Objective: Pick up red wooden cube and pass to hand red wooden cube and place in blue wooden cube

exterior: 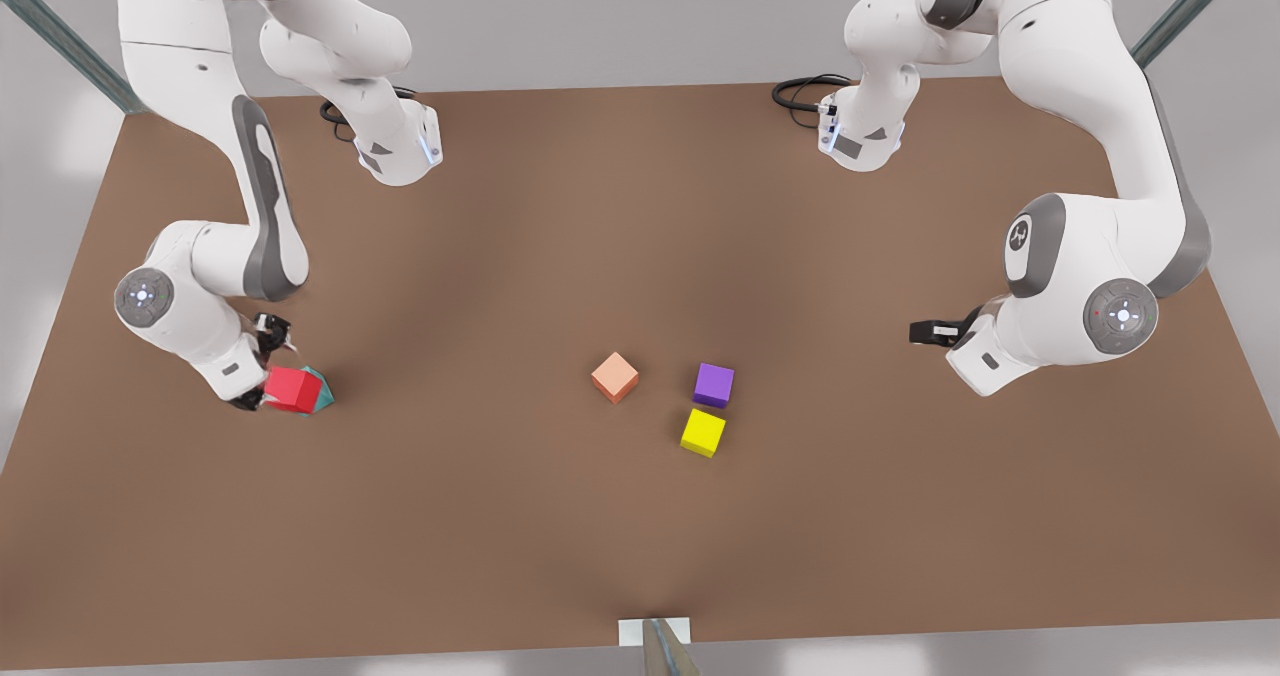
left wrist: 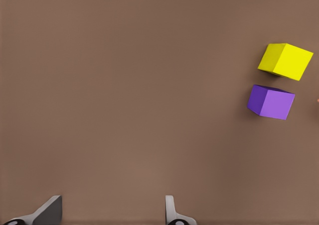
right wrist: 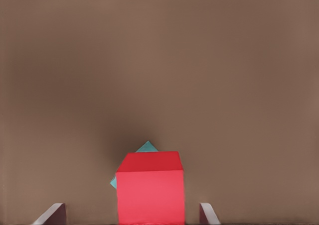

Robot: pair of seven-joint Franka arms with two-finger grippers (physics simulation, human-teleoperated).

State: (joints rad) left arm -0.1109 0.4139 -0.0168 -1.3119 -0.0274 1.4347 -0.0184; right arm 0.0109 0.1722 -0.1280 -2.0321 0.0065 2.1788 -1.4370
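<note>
The red wooden cube (exterior: 292,389) rests on top of the blue wooden cube (exterior: 324,393), near the front view's left table edge. In the right wrist view only teal corners of the blue wooden cube (right wrist: 147,147) peek out behind the red wooden cube (right wrist: 149,187). My right gripper (exterior: 262,368), the hand, straddles the red cube, open; its fingertips (right wrist: 56,211) stand apart from the cube's sides. On the front view's right, my left gripper (exterior: 925,332) waits, open and holding nothing (left wrist: 112,198).
A salmon-orange cube (exterior: 614,376), a purple cube (exterior: 713,384) and a yellow cube (exterior: 703,432) sit grouped at the middle of the brown table (exterior: 640,206). The left wrist view has the purple cube (left wrist: 271,102) and yellow cube (left wrist: 285,60) ahead.
</note>
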